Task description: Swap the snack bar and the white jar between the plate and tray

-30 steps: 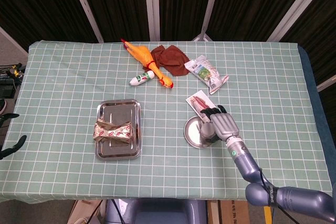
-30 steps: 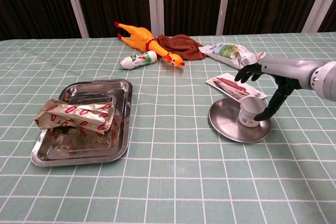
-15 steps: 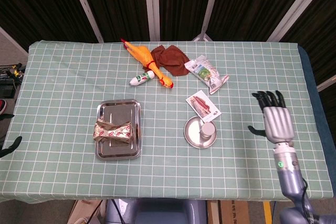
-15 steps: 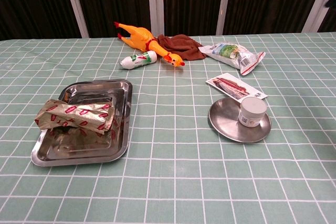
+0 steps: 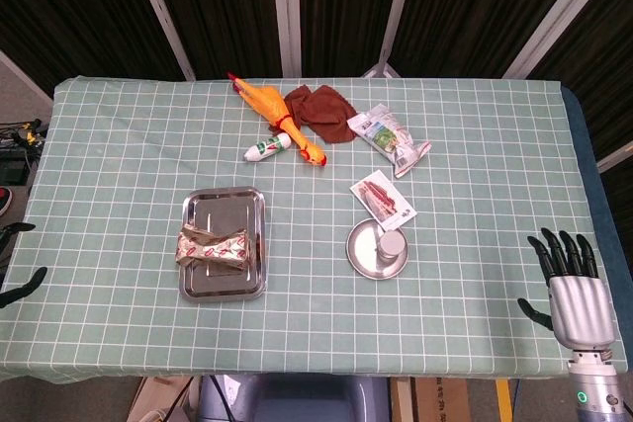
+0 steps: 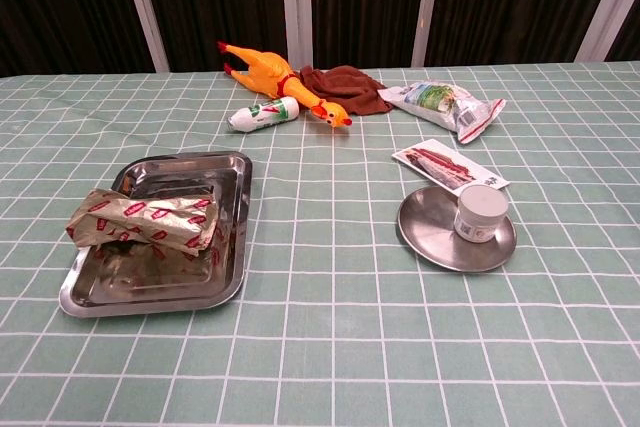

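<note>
Your right hand [image 5: 578, 295] hovers near-right, fingers [image 5: 560, 250] spread wide, holding nothing. The round white jar [image 6: 481, 213] stands on the shiny metal plate [image 6: 432, 227]; the crinkled foil snack bar [image 6: 142, 221] lies in the rectangular steel tray [image 6: 226, 179].

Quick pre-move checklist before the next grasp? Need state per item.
1. White jar upright on the plate: ok.
2. Snack bar in the tray, its left end overhanging the rim: ok, reachable from above.
3. Right robot hand free, fingers apart, at the table's near right edge, away from the plate: ok.
4. Left robot hand: only dark tips at the head view's left edge; cannot tell.
5. Card lies just behind the plate, touching or overlapping its rim: not ok, may get brushed.
6. Open cloth between tray and plate for a temporary set-down: ok.
</note>
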### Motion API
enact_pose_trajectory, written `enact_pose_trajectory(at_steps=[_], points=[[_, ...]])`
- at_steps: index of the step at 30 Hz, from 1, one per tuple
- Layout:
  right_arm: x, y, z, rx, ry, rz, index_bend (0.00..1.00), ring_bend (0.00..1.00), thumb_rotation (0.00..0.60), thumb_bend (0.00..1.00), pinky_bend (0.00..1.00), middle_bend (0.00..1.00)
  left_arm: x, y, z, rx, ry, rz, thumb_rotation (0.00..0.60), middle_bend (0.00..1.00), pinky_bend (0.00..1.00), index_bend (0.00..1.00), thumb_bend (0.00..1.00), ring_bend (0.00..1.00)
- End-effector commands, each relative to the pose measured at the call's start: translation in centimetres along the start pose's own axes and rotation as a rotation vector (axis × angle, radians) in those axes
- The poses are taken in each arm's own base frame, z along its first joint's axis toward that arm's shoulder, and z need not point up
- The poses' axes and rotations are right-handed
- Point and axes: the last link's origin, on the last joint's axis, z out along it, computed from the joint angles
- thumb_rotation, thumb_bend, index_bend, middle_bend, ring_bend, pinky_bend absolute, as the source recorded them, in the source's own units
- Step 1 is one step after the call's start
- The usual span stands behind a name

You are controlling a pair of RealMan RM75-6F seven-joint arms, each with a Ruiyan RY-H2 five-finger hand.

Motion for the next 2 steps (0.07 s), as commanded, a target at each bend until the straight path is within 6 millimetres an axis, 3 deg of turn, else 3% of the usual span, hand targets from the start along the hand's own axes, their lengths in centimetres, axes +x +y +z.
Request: enact_pose_trajectory(at_steps=[1, 2], points=[[0.06, -0.38, -0.20, 0.013, 0.001, 0.001, 0.16, 0.04, 0.600, 0.12, 0.00, 0.11, -0.33, 0.04, 0.23, 0.000, -0.013, 0.012, 0.600, 0.00, 0.20, 0.30, 0.35, 0.00], [0.01, -0.45, -0.24, 0.014, 0.001, -0.001, 0.16, 0.04, 0.600, 0.12, 0.00, 0.11, -0.40, 0.05, 0.29, 0.001, -0.016, 0.015, 0.600, 0.00, 0.20, 0.30, 0.35, 0.00]])
